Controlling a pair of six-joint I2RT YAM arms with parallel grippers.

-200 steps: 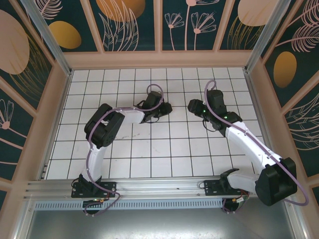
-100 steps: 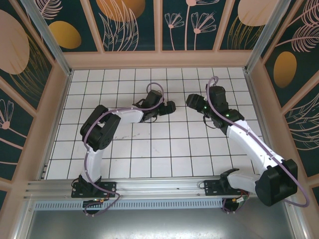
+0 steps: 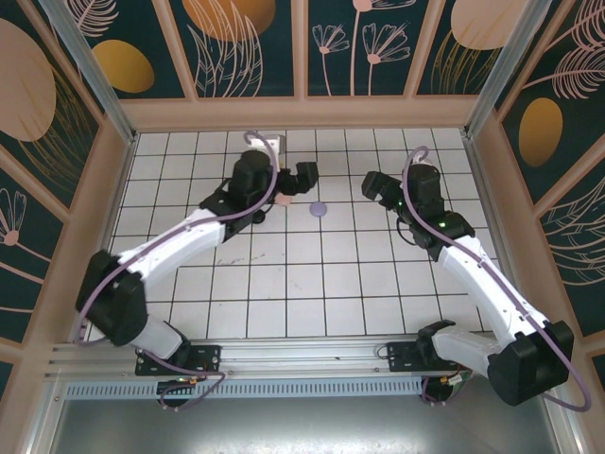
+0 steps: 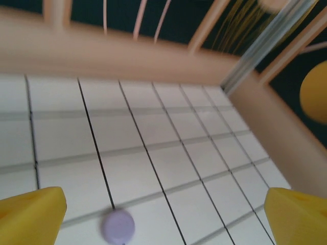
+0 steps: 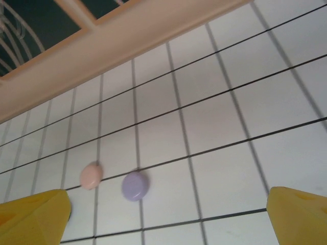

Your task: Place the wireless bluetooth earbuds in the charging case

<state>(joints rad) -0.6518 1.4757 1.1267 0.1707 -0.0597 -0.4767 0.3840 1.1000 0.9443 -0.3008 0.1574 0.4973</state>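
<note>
Left gripper (image 4: 164,214): I am holding the yellow fingers spread wide, with nothing between them. Right gripper (image 5: 166,214): likewise spread wide and carrying nothing.

The lavender charging case (image 3: 319,208) is lying flat on the white gridded table (image 3: 284,284), in its far half, between my two grippers and touching neither. It is showing as a small, smooth, round domed disc, pale purple, sitting across a black grid line. The lid is shut.

The pink case (image 5: 91,175), the same rounded shape, is lying just left of the lavender one, apart from it.
</note>
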